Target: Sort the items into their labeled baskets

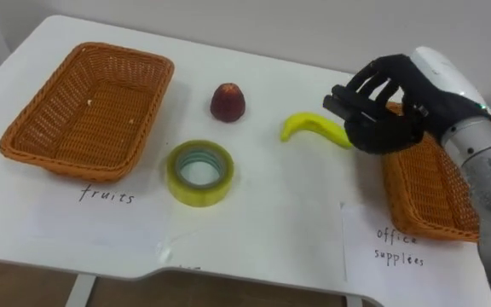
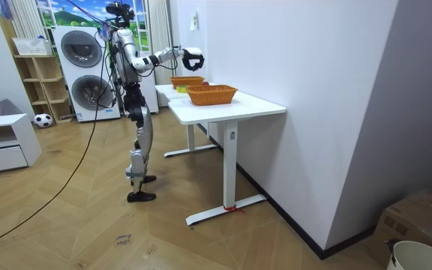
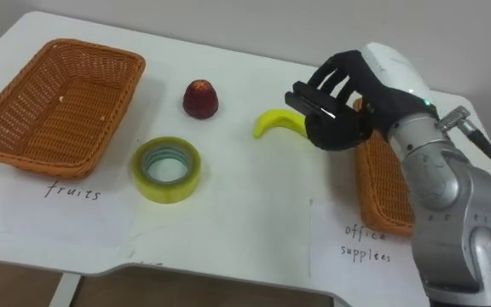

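Two stacked washing machines (image 2: 88, 94) stand upper left, a football (image 2: 43, 119) below a wooden shelf (image 2: 39, 79), a white drawer unit (image 2: 2, 146) at the left edge.

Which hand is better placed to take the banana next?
Probably the right. The right hand hovers at the banana's right end, with its fingers nearly closed and nothing held.

The right hand (image 1: 380, 126) has black, segmented fingers and a black palm, capped at the back by a smooth, rounded white shell. Behind it the forearm is built of silver-grey metal cylinders, with a thin dark cable looping beside the wrist. In the room view the torso is dark, the legs silver-grey, the feet black.
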Robot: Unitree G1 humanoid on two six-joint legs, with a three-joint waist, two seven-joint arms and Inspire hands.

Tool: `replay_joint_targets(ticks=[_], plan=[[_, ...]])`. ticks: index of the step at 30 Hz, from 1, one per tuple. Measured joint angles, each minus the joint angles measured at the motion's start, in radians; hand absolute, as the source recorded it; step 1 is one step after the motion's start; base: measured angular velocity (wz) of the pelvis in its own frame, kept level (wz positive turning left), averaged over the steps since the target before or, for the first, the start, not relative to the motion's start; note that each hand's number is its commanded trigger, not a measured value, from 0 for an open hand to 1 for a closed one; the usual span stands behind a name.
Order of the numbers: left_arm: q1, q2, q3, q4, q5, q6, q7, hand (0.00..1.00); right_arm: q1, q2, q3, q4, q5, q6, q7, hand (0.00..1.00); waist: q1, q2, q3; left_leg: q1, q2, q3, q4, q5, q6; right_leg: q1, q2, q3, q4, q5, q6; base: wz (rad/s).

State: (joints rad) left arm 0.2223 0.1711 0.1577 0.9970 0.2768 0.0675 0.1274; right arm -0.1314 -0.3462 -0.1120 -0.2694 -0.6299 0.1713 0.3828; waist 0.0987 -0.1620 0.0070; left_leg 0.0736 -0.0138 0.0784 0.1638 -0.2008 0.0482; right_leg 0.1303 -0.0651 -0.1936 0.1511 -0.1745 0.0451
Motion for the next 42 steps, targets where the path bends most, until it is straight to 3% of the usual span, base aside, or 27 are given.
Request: replay_joint_targets(ticks=[8,13,22,26,42], plan=[[0.004,-0.008,0.057,0.001,-0.003,0.000,-0.001,0.00,-0.002,-0.018,-0.080,0.002,0.038,-0.008,-0.085,1.00,-0.033,0.000,0.0043,-0.010,-0.001,0.001,0.003,0.000,0.000,-0.011,-0.001,0.000,0.000,0.000,0.000,0.01],[0.004,-0.006,0.057,0.000,-0.001,0.000,-0.003,0.00,-0.003,-0.039,-0.098,0.037,0.066,-0.008,-0.123,1.00,-0.051,0.006,0.0074,-0.010,0.000,0.002,0.002,0.000,0.000,-0.013,-0.001,-0.001,0.000,0.000,0.000,0.00],[0.000,-0.007,0.065,-0.005,-0.001,-0.003,-0.024,0.00,-0.003,-0.071,-0.149,0.149,0.074,-0.023,-0.196,1.00,-0.081,0.005,0.0025,-0.009,0.000,0.003,0.004,0.000,0.000,-0.012,-0.001,-0.001,0.000,0.000,0.000,-0.01],[0.000,-0.007,0.065,-0.006,-0.001,-0.003,-0.027,0.00,-0.002,-0.086,-0.150,0.182,0.074,-0.025,-0.212,1.00,-0.096,0.009,-0.0049,-0.008,0.001,0.003,0.004,0.000,0.000,-0.011,0.000,0.000,0.001,0.000,0.000,0.00],[0.002,-0.006,0.067,-0.007,-0.001,-0.004,-0.020,0.00,0.006,-0.089,-0.167,0.301,0.109,-0.043,-0.238,1.00,-0.094,0.011,-0.0049,-0.007,0.000,0.009,0.004,0.000,0.000,-0.009,-0.001,0.004,0.001,0.000,0.000,0.00]])
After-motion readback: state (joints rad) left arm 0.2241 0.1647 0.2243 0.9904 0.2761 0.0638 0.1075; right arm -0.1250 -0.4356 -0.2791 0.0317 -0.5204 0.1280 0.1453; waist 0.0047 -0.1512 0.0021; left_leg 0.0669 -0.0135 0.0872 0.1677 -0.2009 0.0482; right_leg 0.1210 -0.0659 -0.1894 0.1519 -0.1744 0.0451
